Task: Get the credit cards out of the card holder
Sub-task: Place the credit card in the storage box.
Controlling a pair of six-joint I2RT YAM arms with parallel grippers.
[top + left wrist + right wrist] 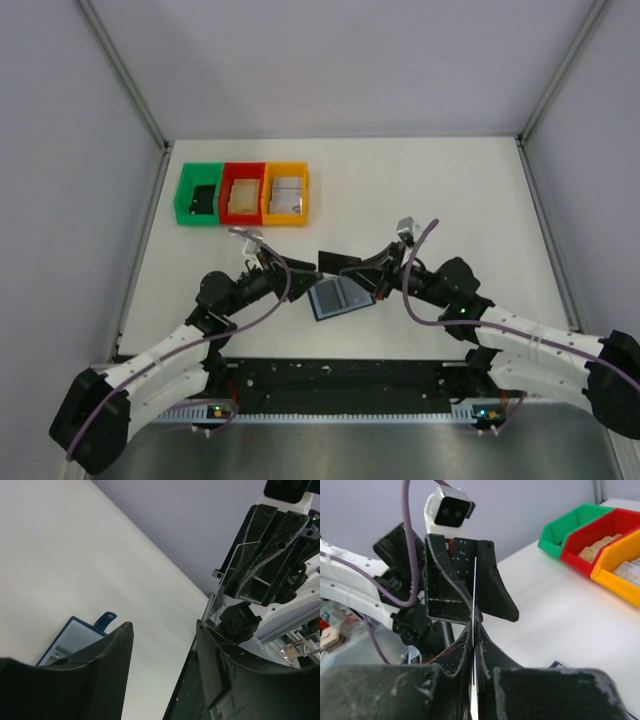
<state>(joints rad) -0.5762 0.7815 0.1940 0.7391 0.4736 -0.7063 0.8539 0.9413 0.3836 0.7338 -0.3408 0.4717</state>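
The card holder (338,297) lies open on the tabletop (470,200) just ahead of the arm bases, its grey-blue panels facing up. Over its far edge the right claw (475,626) is pinched together on a credit card (475,587), held on edge clear of the surface. The left claw (165,626) faces it with fingers apart, the card's free end ahead of them. Farther back on the left, a green bin (183,195), a red bin (243,167) and an orange bin (304,195) stand in a row
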